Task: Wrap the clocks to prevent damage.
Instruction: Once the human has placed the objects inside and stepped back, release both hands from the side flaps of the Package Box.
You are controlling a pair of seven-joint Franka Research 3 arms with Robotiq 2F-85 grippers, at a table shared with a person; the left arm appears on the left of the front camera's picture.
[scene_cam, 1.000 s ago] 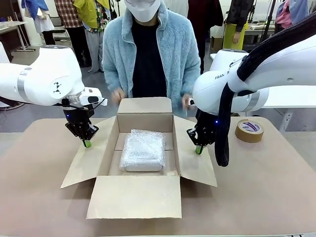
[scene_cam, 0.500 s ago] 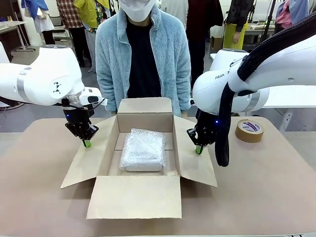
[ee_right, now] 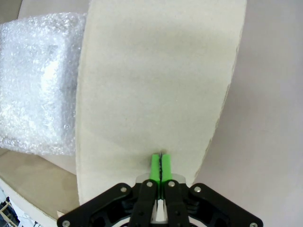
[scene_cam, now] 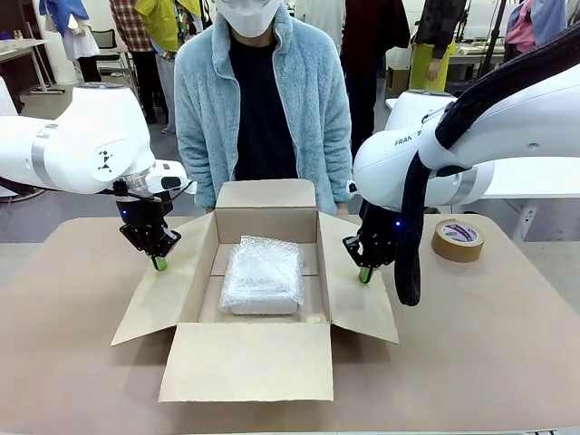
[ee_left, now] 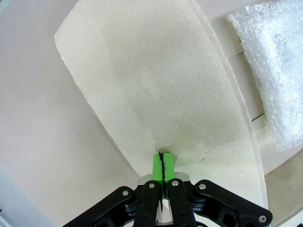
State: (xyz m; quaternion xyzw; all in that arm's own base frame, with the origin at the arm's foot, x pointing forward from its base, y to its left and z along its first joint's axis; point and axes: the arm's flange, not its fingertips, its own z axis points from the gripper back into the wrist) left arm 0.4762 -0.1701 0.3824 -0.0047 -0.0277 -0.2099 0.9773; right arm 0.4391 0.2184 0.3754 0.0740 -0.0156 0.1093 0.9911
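An open brown cardboard box sits in the middle of a tan tabletop, all four flaps folded outward. On the box floor, about midway between the side walls, lies a flat, rounded-rectangular parcel of clear bubble wrap. It looks whitish and cloudy, with soft corners and a glossy, pebbled surface that catches the light. It is much smaller than the box, and bare cardboard shows around it. What is inside cannot be made out through the wrap.

The left gripper, black with green pads, points down at the box's left flap. Its jaws are closed, pad against pad, with nothing between them. In the left wrist view the green tips sit right at the flap's surface; whether they touch it cannot be told.

The right gripper mirrors this at the right flap, jaws likewise closed on nothing, tips at the cardboard.

A roll of brown packing tape lies flat on the tabletop to the right, well apart from the box. A person in a fluffy light-blue jacket stands behind the box's far flap.
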